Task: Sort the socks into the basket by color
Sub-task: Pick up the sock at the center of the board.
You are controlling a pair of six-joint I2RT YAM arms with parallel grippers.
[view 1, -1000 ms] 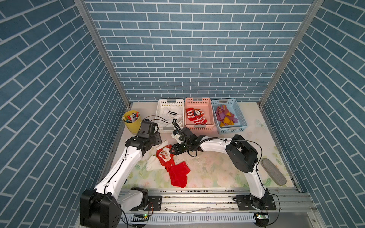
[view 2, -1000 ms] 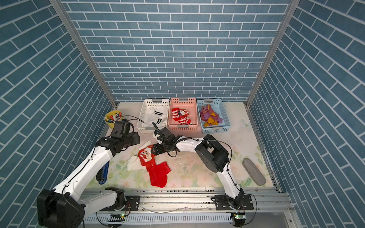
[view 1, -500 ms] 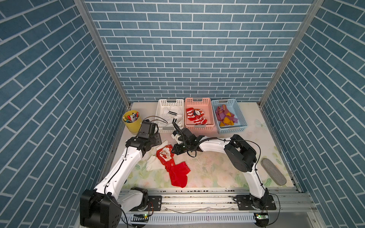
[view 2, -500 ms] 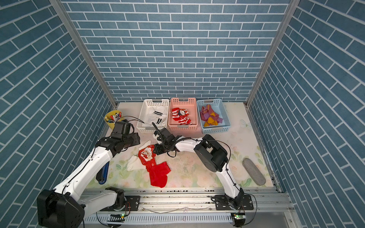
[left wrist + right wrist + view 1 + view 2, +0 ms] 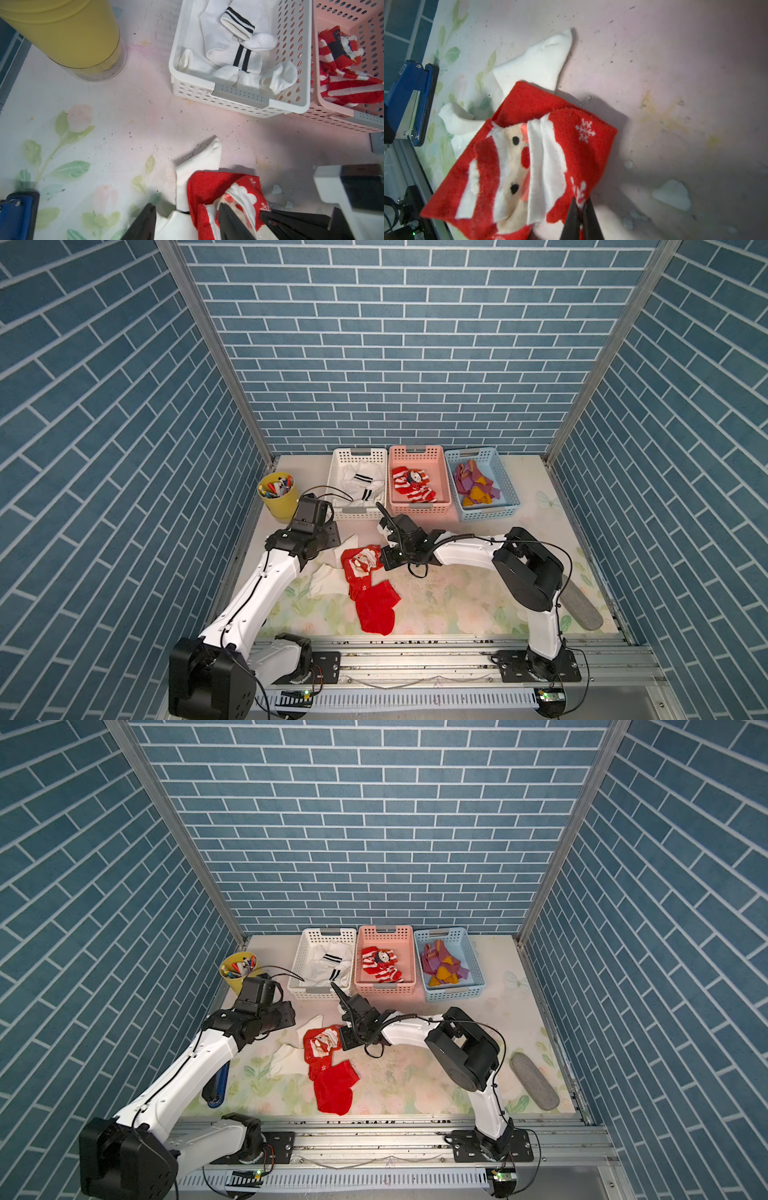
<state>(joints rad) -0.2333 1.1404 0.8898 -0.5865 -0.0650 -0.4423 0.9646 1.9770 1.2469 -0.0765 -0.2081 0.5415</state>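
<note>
1. Pinching at the right gripper [image 5: 581, 202]: jaws are pressed together on the edge of the red picture sock [image 5: 529, 158], right by a white snowflake.
2. That sock is crumpled, face print up, on the floral mat [image 5: 436, 605], in front of the white basket [image 5: 354, 511]. Can't tell if any of it is off the mat.
3. It overlaps a white sock [image 5: 326, 580] on the left-arm side. A plain red sock [image 5: 376, 608] touches it on the rail side.
4. Left gripper [image 5: 187, 207]: jaws parted to a middling gap, nothing clamped. It hangs over the spot where the white sock meets the red picture sock. It doesn't touch the fabric.
5. Three baskets sit side by side at the back wall:
   - white basket holds the white banded socks [image 5: 365, 481]
   - pink basket [image 5: 419, 508] holds the red-white striped socks [image 5: 409, 489]
   - blue basket [image 5: 488, 512] holds the mauve and mustard socks [image 5: 467, 475]
6. Other items:
   - yellow cup [image 5: 280, 502] of pens, just beside the white basket
   - grey oval pad [image 5: 582, 608] at the right-arm edge of the mat
   - blue tool [image 5: 218, 1081] at the left edge, partly under the left arm
</note>
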